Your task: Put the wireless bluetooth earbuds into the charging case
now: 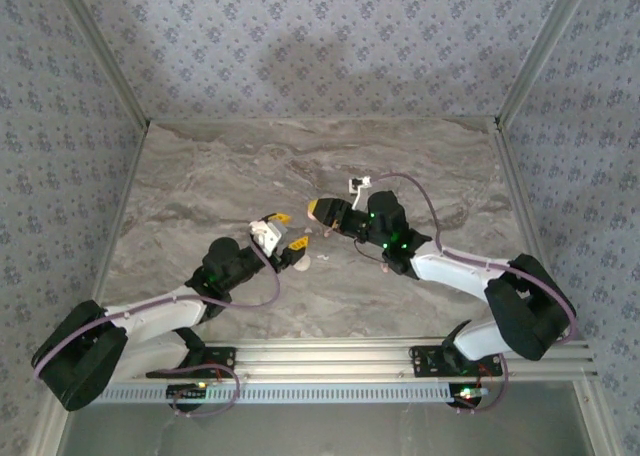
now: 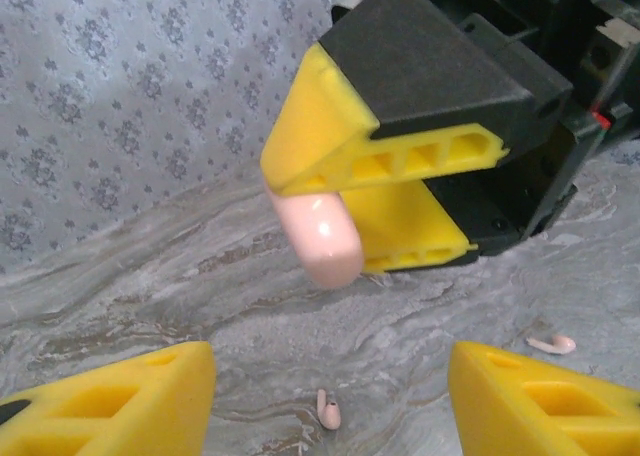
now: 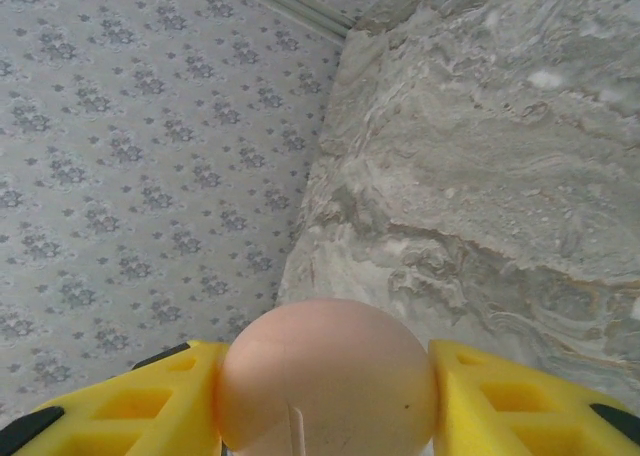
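Right pincer (image 3: 325, 388) clamps charging case (image 3: 330, 351) (left pincer (image 2: 330, 374) stands open).

text: we read none anywhere | charging case (image 3: 327, 376): plain pink shell, we see no brand or label | earbuds (image 2: 328, 410): too small for us to tell | wallpaper (image 3: 120, 176): floral motif, no lettering

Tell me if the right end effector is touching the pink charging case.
Touching. Right wrist view: the right end effector has yellow fingers pressed flush against both sides of the charging case.
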`<state>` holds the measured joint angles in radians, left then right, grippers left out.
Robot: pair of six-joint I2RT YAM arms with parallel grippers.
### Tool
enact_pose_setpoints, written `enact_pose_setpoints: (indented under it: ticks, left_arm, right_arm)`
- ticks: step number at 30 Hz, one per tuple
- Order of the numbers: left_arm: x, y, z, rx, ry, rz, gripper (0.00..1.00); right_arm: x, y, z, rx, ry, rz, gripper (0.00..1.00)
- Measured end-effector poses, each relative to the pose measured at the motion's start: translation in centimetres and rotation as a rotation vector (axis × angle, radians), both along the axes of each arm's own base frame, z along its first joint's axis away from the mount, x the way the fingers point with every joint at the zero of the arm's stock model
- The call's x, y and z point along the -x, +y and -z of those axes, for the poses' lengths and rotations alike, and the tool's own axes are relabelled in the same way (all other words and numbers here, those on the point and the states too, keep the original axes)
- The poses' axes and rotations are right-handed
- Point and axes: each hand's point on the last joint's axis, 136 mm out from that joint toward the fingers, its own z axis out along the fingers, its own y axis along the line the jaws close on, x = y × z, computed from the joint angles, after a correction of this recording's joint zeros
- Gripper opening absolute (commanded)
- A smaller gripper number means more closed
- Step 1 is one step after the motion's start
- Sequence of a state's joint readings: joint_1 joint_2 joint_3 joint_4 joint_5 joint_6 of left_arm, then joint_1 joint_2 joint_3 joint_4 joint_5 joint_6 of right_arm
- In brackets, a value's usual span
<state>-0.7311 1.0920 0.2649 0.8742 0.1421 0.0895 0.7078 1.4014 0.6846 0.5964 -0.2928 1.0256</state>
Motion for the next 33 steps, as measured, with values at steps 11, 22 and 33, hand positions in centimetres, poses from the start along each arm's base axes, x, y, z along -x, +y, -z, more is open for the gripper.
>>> enact_pose_setpoints:
  ticks: [11,22,33]
  left_arm:
    - [-0.6,-0.1,-0.2,0.032,0.008,-0.028,0.61]
    - [-0.4,-1.3,-0.8,0.056,0.017,0.009,0.57]
    - [-0.7,-1.2,-1.6,0.089,0.004,-0.01,0.53]
  right_arm:
    - [2.2,1.3,-1.8,-0.033,-0.031,-0.048,0.5]
    - [2.8,1.4,-1.6,-0.029,-0.032,-0.048,0.51]
    - [3.2,1.7,-1.6,-0.029,-0.032,-0.059,0.51]
